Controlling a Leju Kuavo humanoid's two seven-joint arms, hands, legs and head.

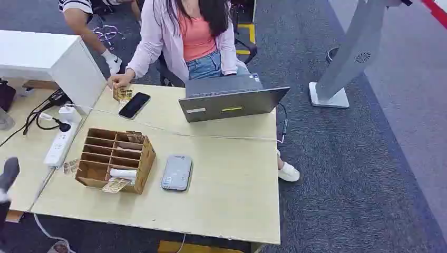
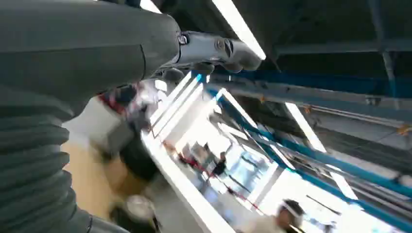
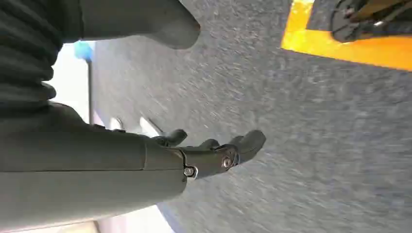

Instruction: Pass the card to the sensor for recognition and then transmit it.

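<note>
While left hand (image 1: 9,174) lifts, card (image 1: 122,94) far

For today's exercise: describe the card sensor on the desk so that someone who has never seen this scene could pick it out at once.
Start at the pale wooden desk and find the brown slotted organiser box near its left side. The card sensor lies flat on the desk just right of that box, nearer the camera than the laptop. It is a small grey slab with rounded corners, unlike the black phone farther back.
</note>
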